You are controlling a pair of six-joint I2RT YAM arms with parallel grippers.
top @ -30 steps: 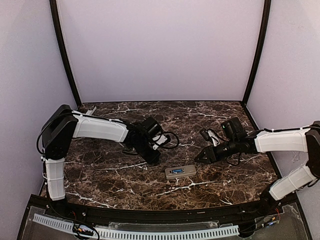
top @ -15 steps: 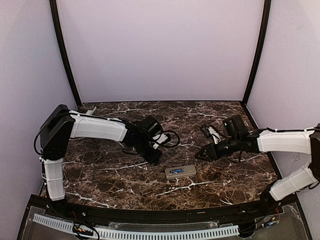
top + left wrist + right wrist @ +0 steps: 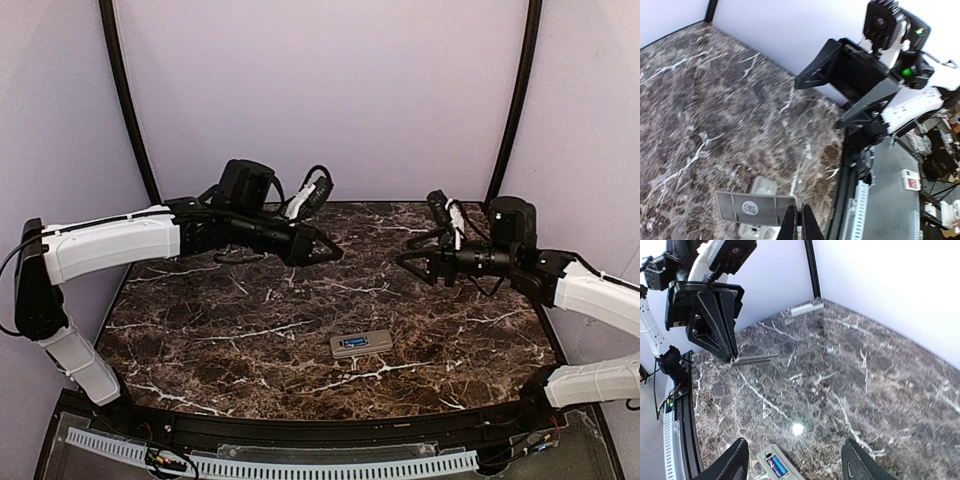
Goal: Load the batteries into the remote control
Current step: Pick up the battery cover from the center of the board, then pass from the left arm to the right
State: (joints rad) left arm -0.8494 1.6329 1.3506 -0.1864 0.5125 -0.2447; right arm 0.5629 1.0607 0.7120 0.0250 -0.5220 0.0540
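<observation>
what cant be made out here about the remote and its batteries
- Battery count: the blue cylinder batteries in the white oblong remote control are too small in the top view, cut off by the bottom edge in the right wrist view.
- Remote's body: in the left wrist view, mostly hidden behind the thin grey plate in the left gripper.

- Soft, even light from above fills the top view. The walls (image 3: pixel 320 100) read pale lilac, and there is barely any shadow on the dark table (image 3: pixel 250 350).
- The posts (image 3: pixel 127 110) bow outward near the edges, which is lens distortion.
- In the left wrist view the marble smears with motion blur.
- In the right wrist view a small white glare spot (image 3: pixel 797 429) sits on the glossy table, and the wall is washed out.
</observation>
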